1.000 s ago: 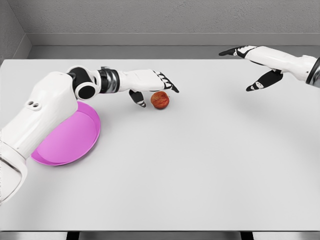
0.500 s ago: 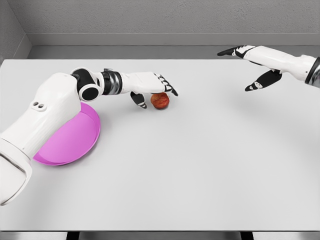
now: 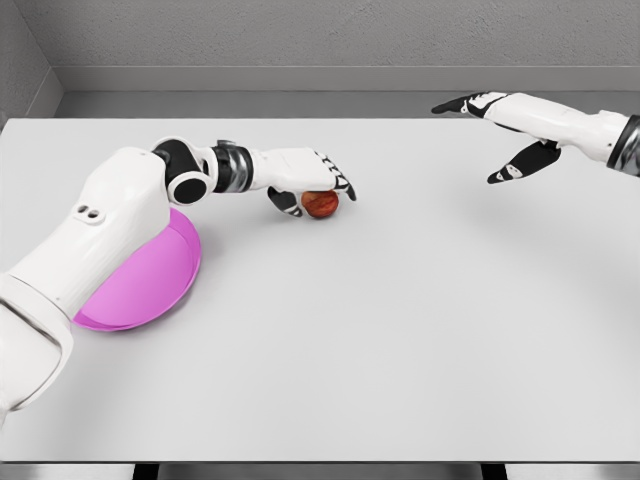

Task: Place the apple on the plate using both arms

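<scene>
A red apple lies on the white table, about midway between left and right and toward the back. My left hand sits low over it: the extended fingers cover its top and the thumb curls down against its left side. The apple still rests on the table and its upper half is hidden by the palm. A pink plate lies at the left, partly under my left forearm. My right hand hovers far off at the back right, fingers spread and holding nothing.
The table's back edge meets a grey wall just behind both hands. The plate's left part is hidden by my left upper arm.
My left hand has dropped lower onto the apple, and its thumb has closed in on the apple's left side. The apple has stayed put. My right hand has drifted slightly left.
</scene>
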Controlling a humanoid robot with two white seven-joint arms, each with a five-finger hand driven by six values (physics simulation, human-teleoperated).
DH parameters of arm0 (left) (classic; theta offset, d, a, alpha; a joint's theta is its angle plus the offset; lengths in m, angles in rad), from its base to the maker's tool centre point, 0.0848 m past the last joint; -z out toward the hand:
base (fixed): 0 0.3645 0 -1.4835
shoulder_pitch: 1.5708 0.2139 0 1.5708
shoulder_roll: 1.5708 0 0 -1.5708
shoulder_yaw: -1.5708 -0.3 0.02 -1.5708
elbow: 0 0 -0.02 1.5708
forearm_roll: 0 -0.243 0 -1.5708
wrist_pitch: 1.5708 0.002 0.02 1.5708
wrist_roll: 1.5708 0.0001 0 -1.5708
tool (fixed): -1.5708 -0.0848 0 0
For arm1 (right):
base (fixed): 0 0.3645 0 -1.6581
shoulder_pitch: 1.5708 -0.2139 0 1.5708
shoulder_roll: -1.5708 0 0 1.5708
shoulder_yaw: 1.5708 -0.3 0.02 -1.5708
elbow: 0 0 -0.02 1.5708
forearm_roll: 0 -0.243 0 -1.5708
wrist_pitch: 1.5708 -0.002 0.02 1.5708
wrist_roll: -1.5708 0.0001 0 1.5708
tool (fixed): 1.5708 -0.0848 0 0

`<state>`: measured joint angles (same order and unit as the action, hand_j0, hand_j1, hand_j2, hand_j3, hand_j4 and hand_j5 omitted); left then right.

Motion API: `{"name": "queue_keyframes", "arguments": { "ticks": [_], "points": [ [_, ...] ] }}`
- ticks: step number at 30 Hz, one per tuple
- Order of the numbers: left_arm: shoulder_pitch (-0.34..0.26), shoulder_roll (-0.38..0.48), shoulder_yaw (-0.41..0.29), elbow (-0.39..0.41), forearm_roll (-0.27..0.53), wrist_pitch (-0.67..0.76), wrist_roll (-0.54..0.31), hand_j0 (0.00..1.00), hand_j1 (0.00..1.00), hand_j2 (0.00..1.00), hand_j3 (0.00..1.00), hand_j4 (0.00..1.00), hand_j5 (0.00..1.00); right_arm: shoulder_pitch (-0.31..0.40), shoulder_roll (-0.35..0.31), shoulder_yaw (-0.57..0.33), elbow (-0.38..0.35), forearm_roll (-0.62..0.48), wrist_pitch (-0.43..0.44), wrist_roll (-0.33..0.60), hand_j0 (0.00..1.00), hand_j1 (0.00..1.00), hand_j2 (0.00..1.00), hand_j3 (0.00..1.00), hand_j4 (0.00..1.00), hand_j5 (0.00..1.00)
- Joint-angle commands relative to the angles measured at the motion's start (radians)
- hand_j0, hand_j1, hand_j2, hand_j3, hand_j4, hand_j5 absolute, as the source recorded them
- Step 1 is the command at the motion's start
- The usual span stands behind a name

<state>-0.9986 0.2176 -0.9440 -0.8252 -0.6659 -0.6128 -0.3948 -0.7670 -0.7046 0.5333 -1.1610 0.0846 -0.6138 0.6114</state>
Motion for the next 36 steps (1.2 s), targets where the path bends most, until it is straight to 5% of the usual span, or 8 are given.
{"name": "queue_keyframes", "arguments": {
  "ticks": [1, 13, 24, 28, 33, 36],
  "points": [
    [0.000, 0.002, 0.002, 0.005, 0.003, 0.002, -0.001, 0.80, 0.80, 0.80, 0.80, 0.80, 0.80, 0.000, -0.001, 0.001, -0.002, -0.008, 0.003, 0.000, 1.00, 1.00, 1.00, 1.00, 1.00, 1.00],
    [0.005, 0.003, 0.002, 0.003, 0.000, 0.002, -0.004, 0.55, 0.55, 0.55, 0.55, 0.55, 0.55, 0.000, -0.001, 0.001, -0.002, -0.006, 0.003, 0.000, 1.00, 1.00, 1.00, 1.00, 1.00, 1.00],
    [-0.021, 0.052, 0.004, -0.015, 0.061, 0.002, -0.003, 0.45, 0.45, 0.45, 0.45, 0.45, 0.45, -0.003, -0.001, 0.001, -0.002, -0.008, 0.003, 0.000, 1.00, 1.00, 1.00, 1.00, 1.00, 1.00],
    [-0.023, 0.239, 0.004, -0.169, 0.224, 0.002, -0.003, 0.37, 0.37, 0.37, 0.37, 0.37, 0.37, -0.005, -0.003, 0.001, -0.002, -0.008, 0.003, 0.000, 1.00, 1.00, 1.00, 1.00, 1.00, 1.00],
    [-0.002, 0.617, 0.005, -0.463, 0.423, 0.002, -0.003, 0.36, 0.36, 0.36, 0.36, 0.36, 0.36, -0.009, -0.001, 0.001, -0.002, -0.008, 0.003, 0.000, 1.00, 1.00, 1.00, 1.00, 1.00, 1.00],
    [0.046, 0.753, 0.013, -0.500, 0.453, 0.002, -0.004, 0.36, 0.36, 0.36, 0.36, 0.36, 0.36, -0.006, -0.001, 0.001, -0.002, -0.008, 0.003, 0.000, 1.00, 1.00, 1.00, 1.00, 1.00, 1.00]
  ]
}}
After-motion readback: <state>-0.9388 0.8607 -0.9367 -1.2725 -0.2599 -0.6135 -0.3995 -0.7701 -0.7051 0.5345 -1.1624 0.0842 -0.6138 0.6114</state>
